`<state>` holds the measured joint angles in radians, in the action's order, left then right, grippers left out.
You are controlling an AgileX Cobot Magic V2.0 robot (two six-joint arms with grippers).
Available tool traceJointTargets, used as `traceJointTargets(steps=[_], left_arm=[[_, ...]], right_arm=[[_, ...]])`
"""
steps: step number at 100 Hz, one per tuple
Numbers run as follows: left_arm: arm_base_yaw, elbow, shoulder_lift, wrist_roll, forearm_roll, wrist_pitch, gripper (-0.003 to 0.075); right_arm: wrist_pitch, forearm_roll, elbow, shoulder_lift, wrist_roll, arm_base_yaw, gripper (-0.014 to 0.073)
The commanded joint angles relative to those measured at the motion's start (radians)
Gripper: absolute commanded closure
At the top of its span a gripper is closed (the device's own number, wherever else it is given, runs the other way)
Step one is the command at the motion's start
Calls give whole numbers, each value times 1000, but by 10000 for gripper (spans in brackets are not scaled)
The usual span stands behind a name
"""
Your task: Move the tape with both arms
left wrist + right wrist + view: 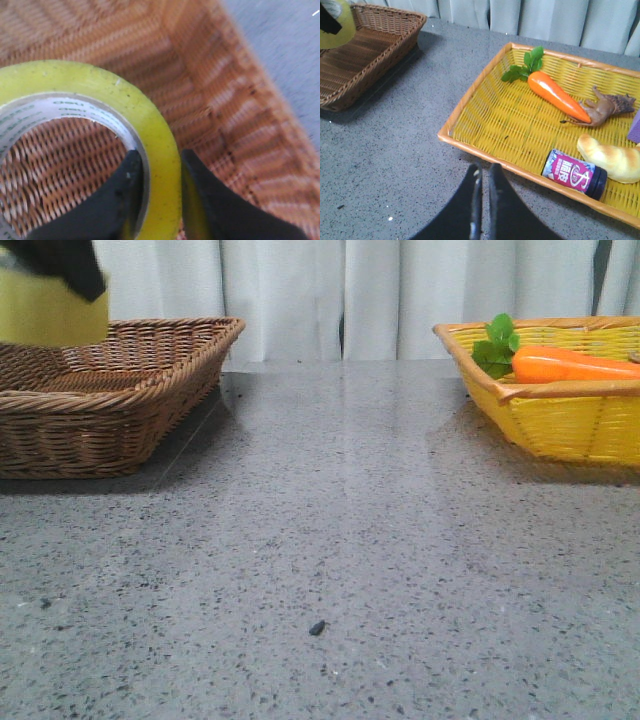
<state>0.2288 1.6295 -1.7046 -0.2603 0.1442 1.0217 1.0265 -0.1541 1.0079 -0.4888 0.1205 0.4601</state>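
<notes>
The yellow tape (125, 105) with its whitish printed inner ring is held in my left gripper (161, 170). One finger is inside the ring and one is outside, clamped on the roll's wall. It hangs above the brown wicker basket (130, 390) at the far left. The tape also shows in the front view (50, 308) and in the right wrist view (335, 25). My right gripper (484, 172) is shut and empty, low over the grey table just in front of the yellow basket (470, 100). It does not show in the front view.
The yellow basket (560, 420) at the right holds a carrot (552, 92), a brown toy animal (607, 106), a bread piece (610, 157), a pink can (572, 172) and a purple thing at its edge. White curtains hang behind the table. A small dark speck (317, 627) lies on the table.
</notes>
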Motion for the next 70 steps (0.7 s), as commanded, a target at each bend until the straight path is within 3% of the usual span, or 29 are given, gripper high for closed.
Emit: traceJointTargets(steps=[1,9,18,25,45,70], left_arm=[[-26,9,51,13,55,-83,521],[-31,9,55,13,106,-76,356],[-28,9,77,13,146,-71,278],[-19,9,107,13,183,-77,295],[74,-80,324,13,192,-218,463],[266,-532,722,13,185,-575,496]], right_arm=[[-74,-21,20,-19,3,-2,648],[-87,-21,20,-19,3,-2,648],[-100,-21,20,-19,3,-2,648],[-101,-23,20,-19,3,-2,648],[-133,-36,-10,47,3,-2,648],[-305,-231,-221,340,3,-2,648]])
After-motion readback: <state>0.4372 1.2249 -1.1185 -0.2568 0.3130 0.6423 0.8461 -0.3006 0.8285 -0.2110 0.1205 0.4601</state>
